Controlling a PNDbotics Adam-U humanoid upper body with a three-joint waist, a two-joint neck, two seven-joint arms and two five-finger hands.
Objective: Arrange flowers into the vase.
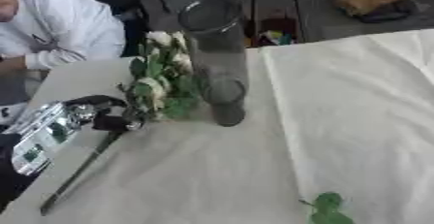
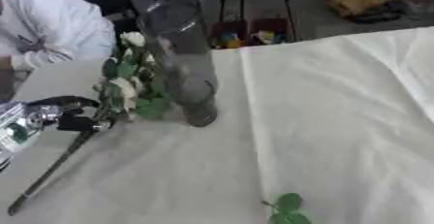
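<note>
The left hand (image 1: 108,116) comes in from the left edge, its silver and black forearm partly cut off by the frame. Its dark fingers are spread open at the stem of a bunch of white roses (image 1: 162,75); blur hides exactly how they are placed about it. The pale blooms and green leaves rise up and away from the hand, and the long thin stem (image 1: 76,174) runs down past it towards the near left corner of the table (image 1: 339,121), which is draped in a creased off-white cloth. Just beyond the flowers, on the side away from the hand, stands a tall clear glass vase (image 1: 216,58), a cylinder with a dark rim; the blooms lean against its side, outside it. Well off to the hand's right, at the lower edge, a small green leafy sprig (image 1: 326,208) is cut off by the frame. The right hand appears in neither view.
</note>
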